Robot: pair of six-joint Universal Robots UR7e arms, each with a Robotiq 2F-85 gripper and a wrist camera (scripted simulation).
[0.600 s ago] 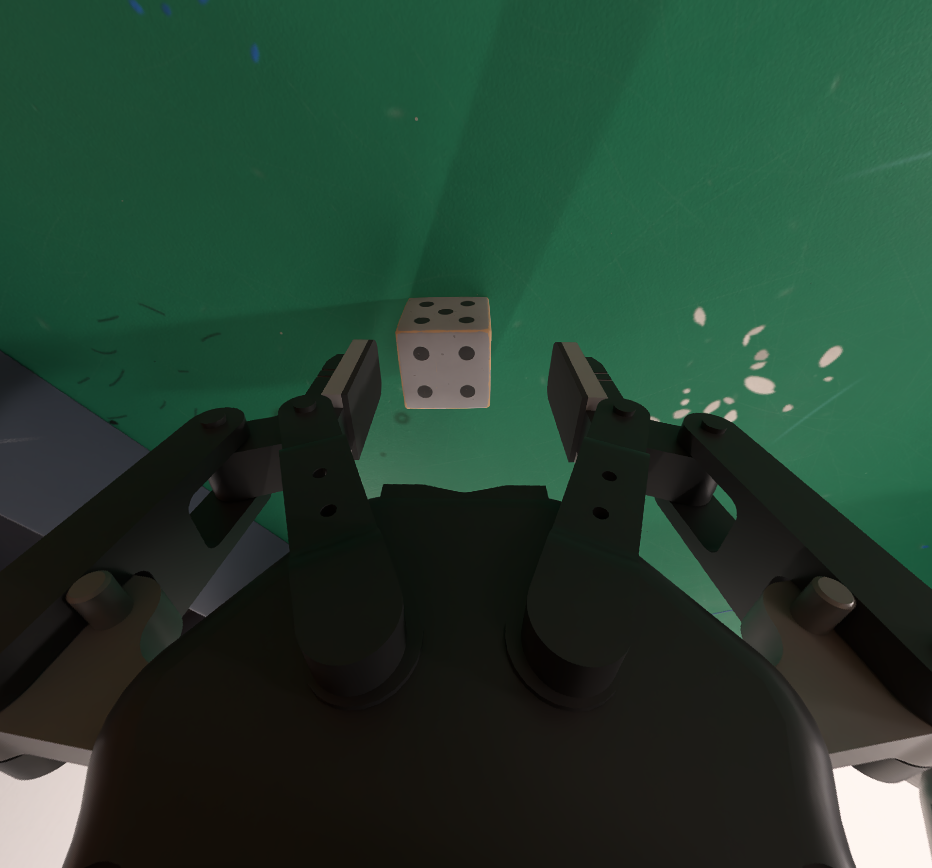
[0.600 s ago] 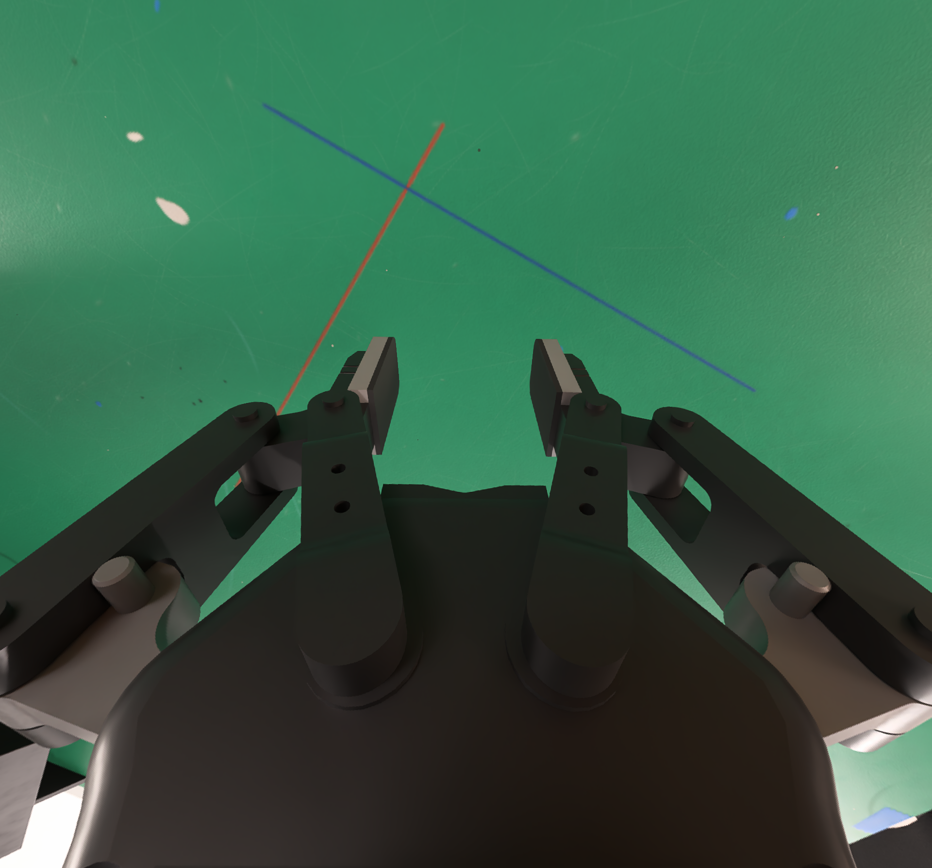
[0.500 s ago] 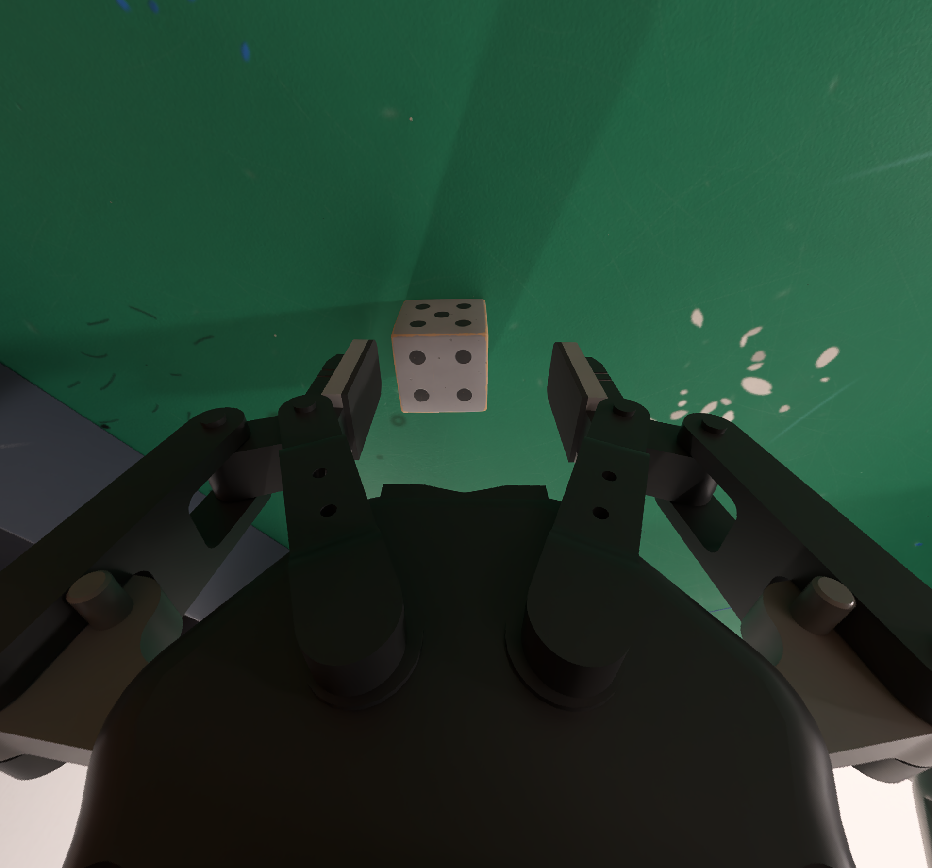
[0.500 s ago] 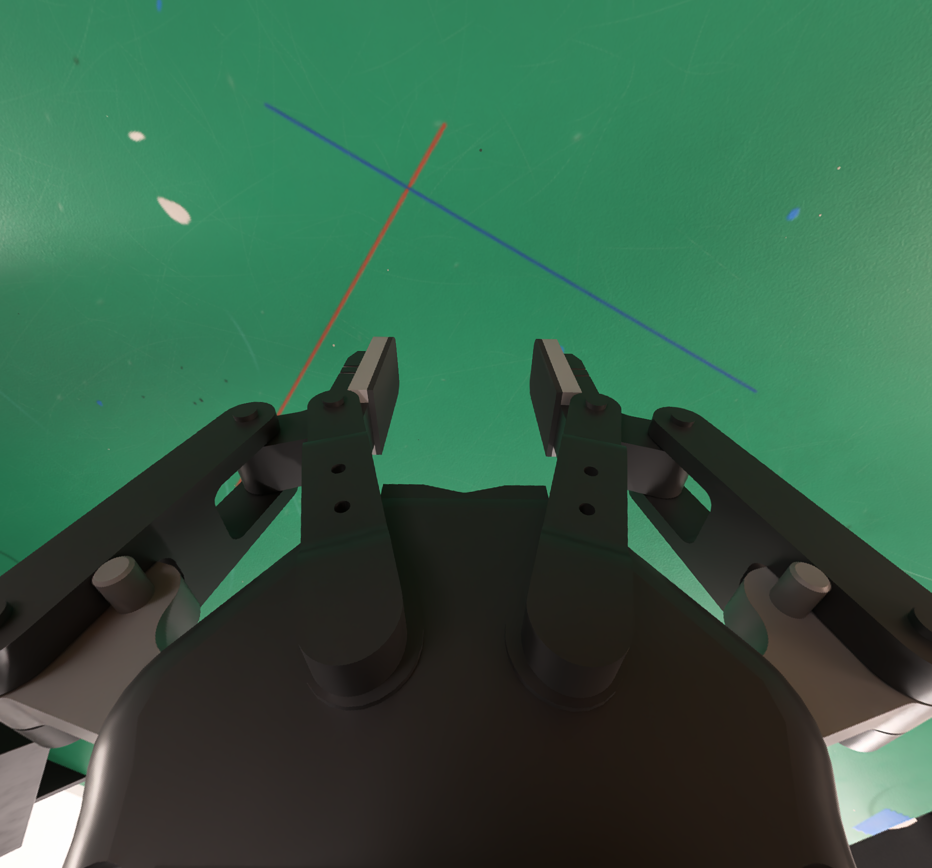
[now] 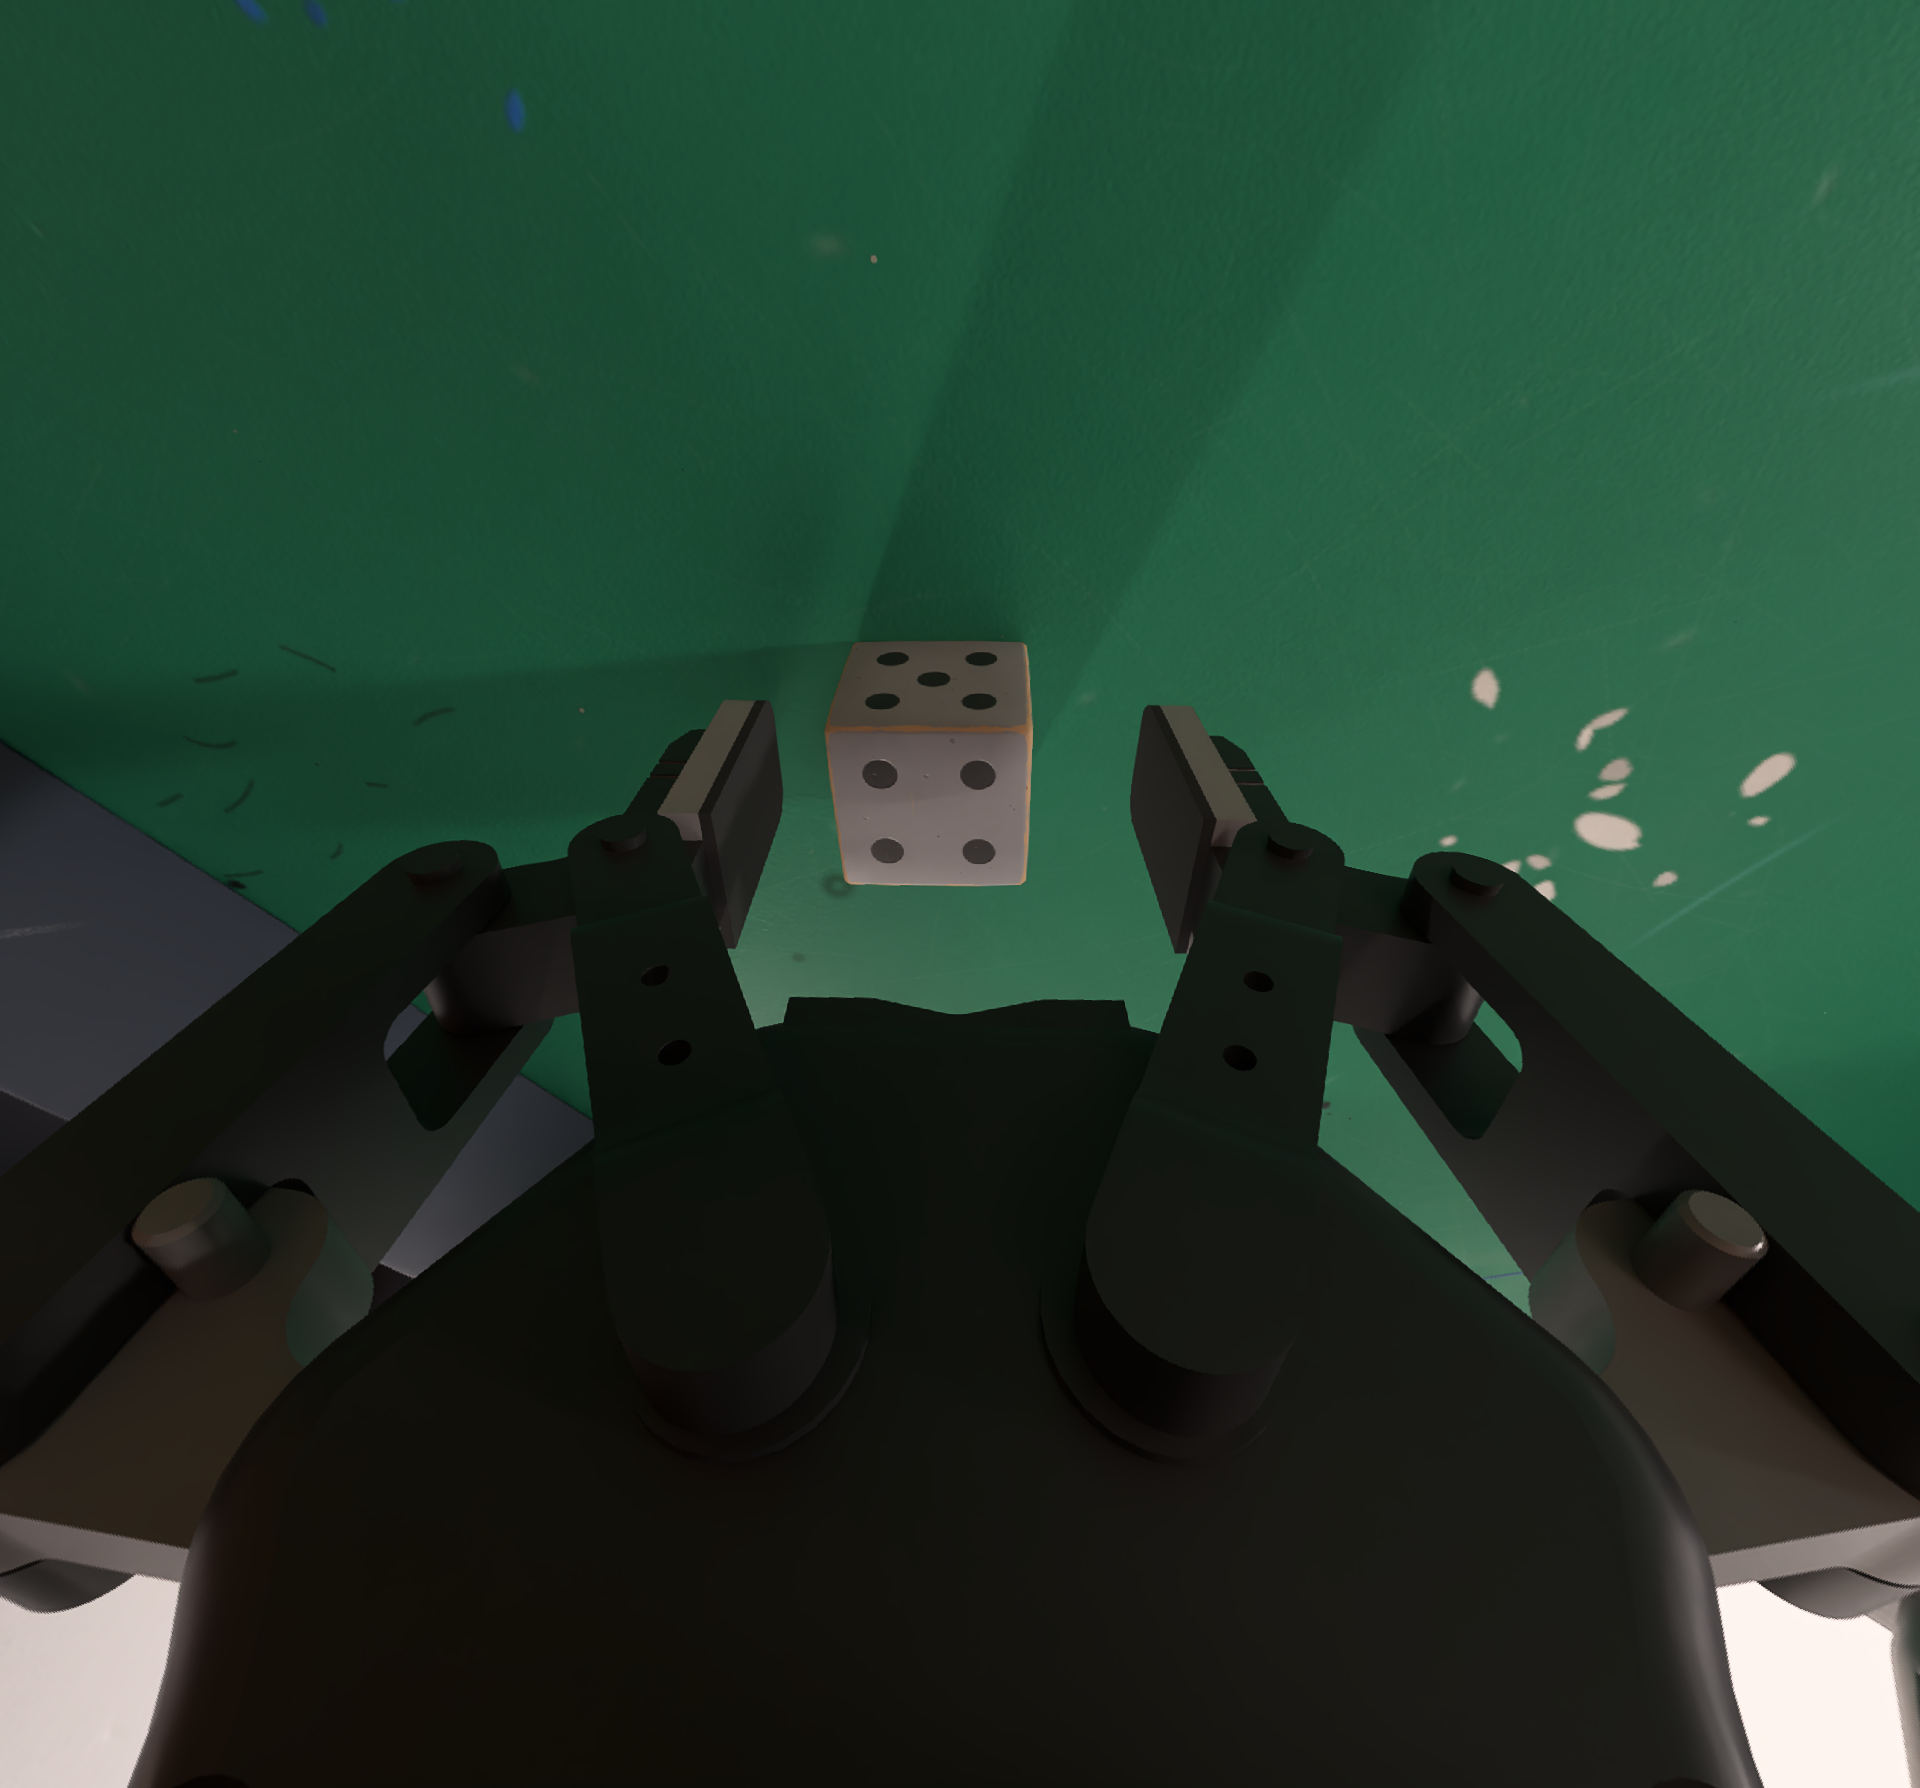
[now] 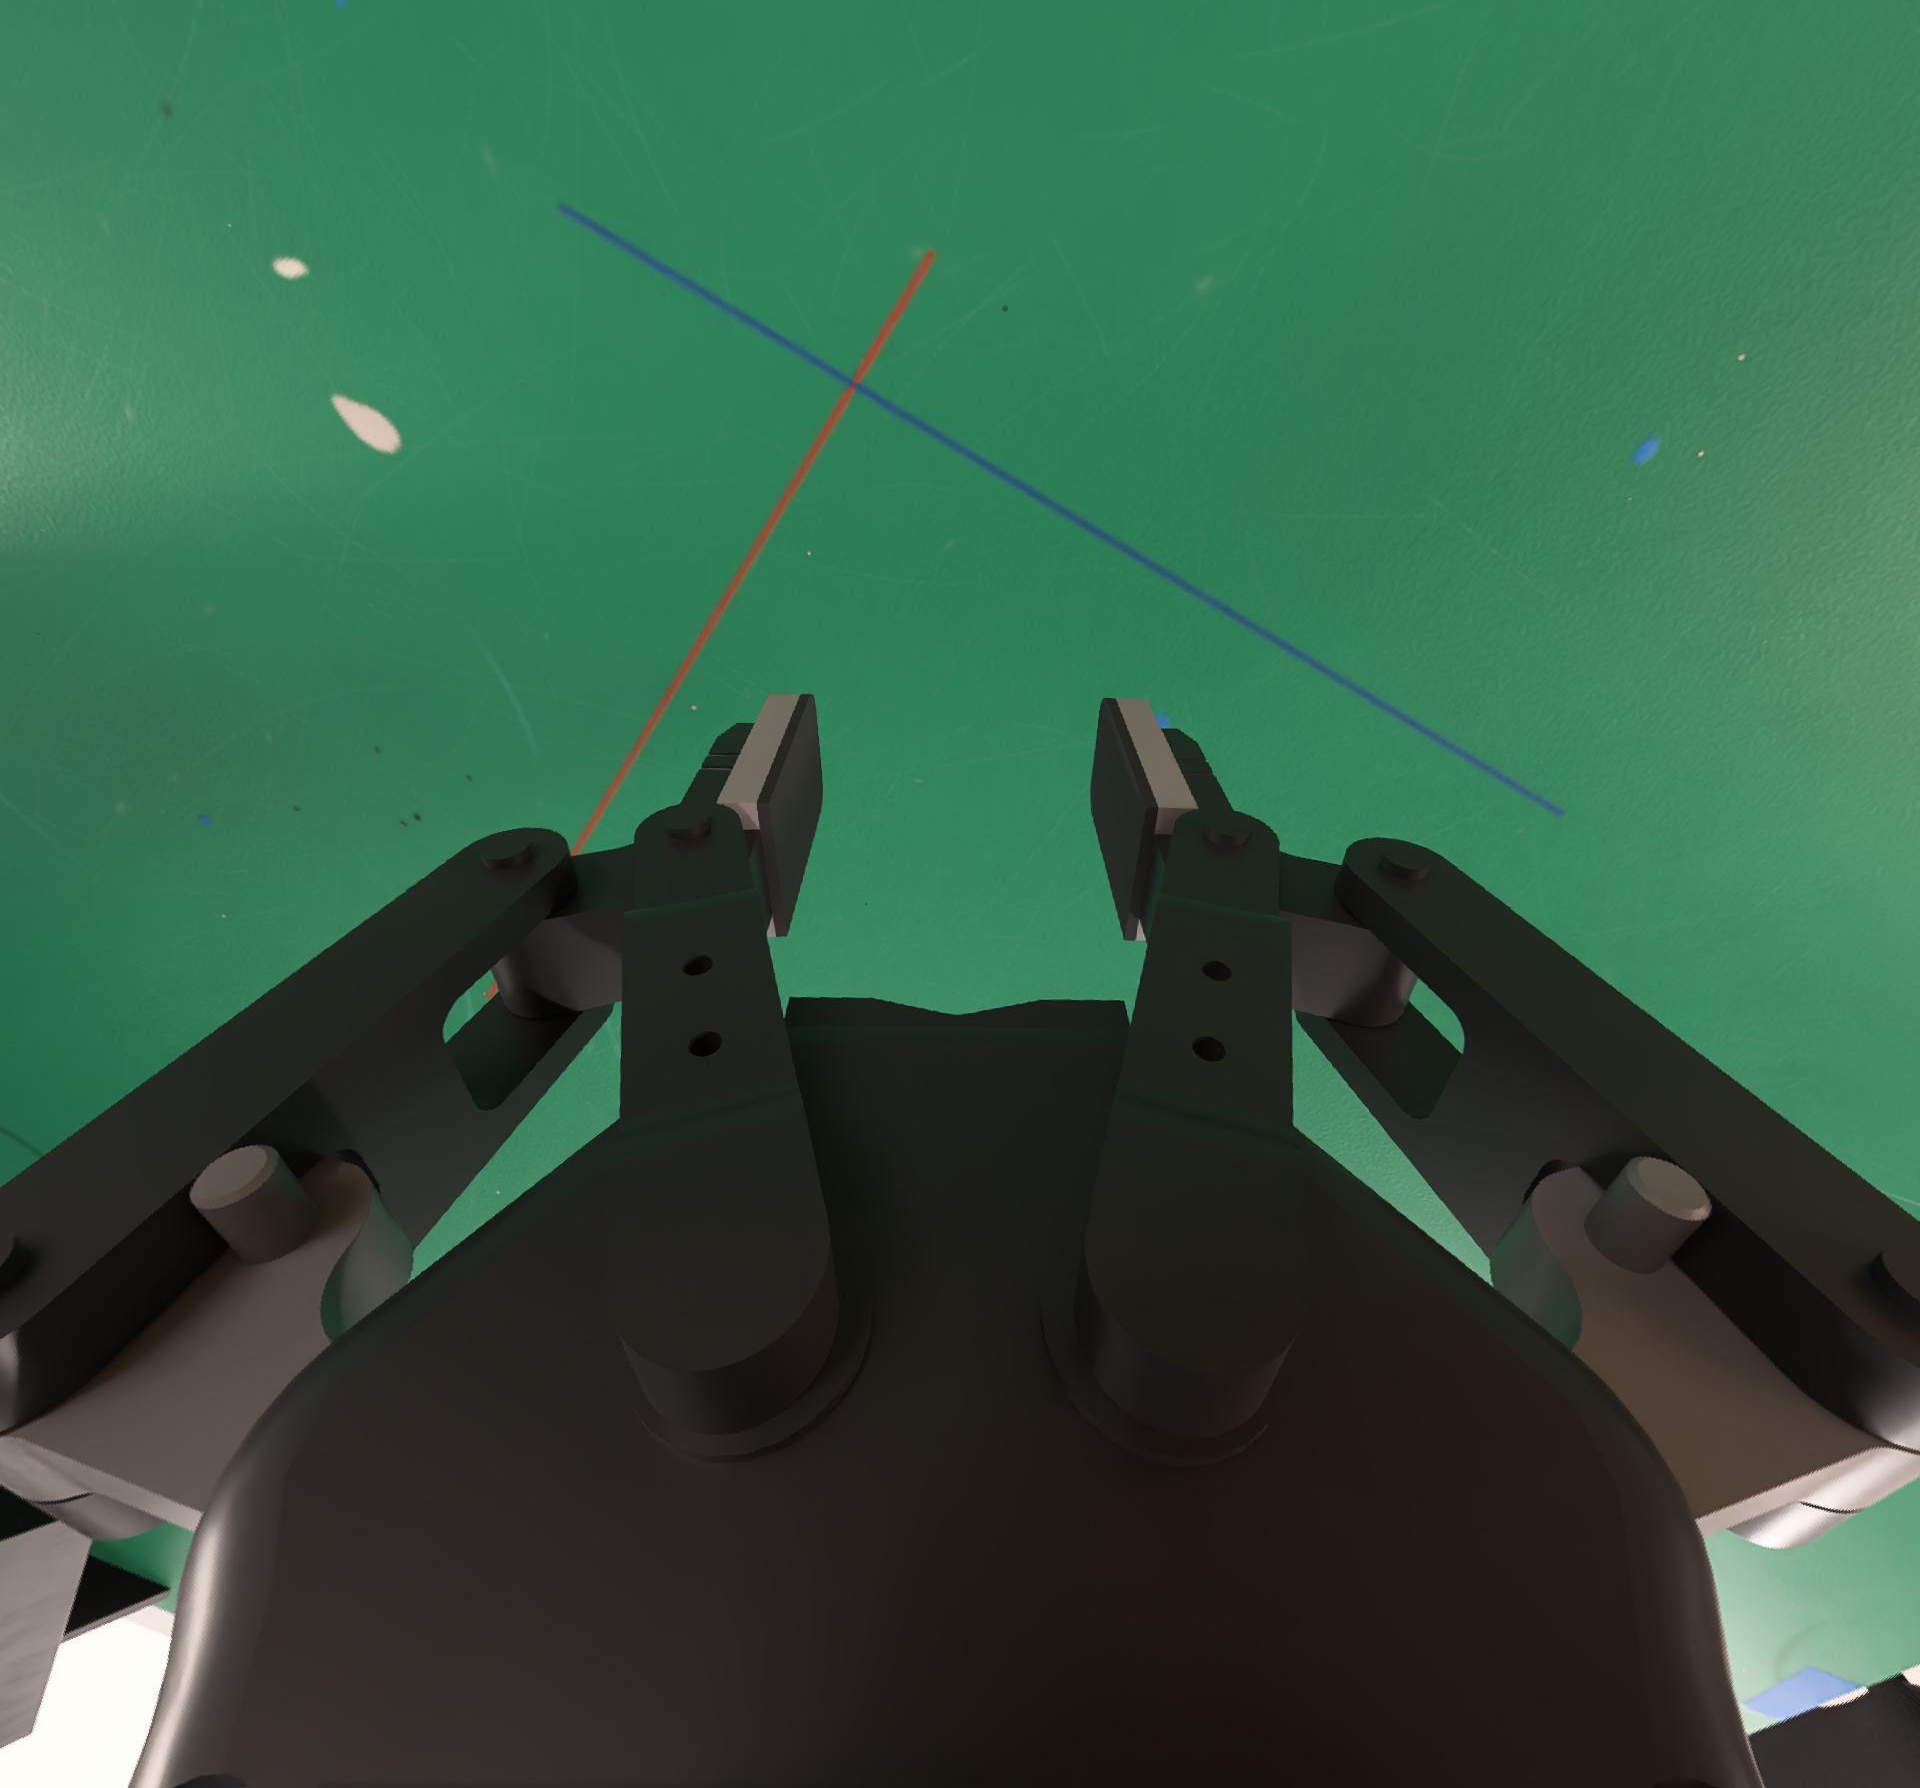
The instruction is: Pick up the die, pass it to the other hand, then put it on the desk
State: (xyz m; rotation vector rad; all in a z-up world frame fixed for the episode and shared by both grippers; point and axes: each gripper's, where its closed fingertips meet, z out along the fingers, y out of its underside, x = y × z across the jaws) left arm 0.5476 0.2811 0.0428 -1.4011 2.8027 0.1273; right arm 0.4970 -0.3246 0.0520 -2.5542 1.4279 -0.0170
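Down on the green desk (image 5: 1351, 336) sits the die (image 5: 928, 808), a white cube with dark pips, resting flat with its four-pip face up and a five-pip face toward the top of the left wrist view. The left gripper (image 5: 956, 819) frames it, jaws spread wide and holding nothing, one pad on either side and clear of both; the die lies a little closer to the left pad, and how high the tips stand above the desk cannot be told. The right gripper (image 6: 956, 813) is also parted and empty over bare desk crossed by a red line (image 6: 758, 543) and a blue line (image 6: 1091, 523); the die does not show in its view.

Judging by looks, the die is small, light and rigid, with smooth faces and slightly rounded edges. Flat pads should close squarely on the two opposite side faces, centred, since an off-centre or corner pinch could twist or squirt it out.
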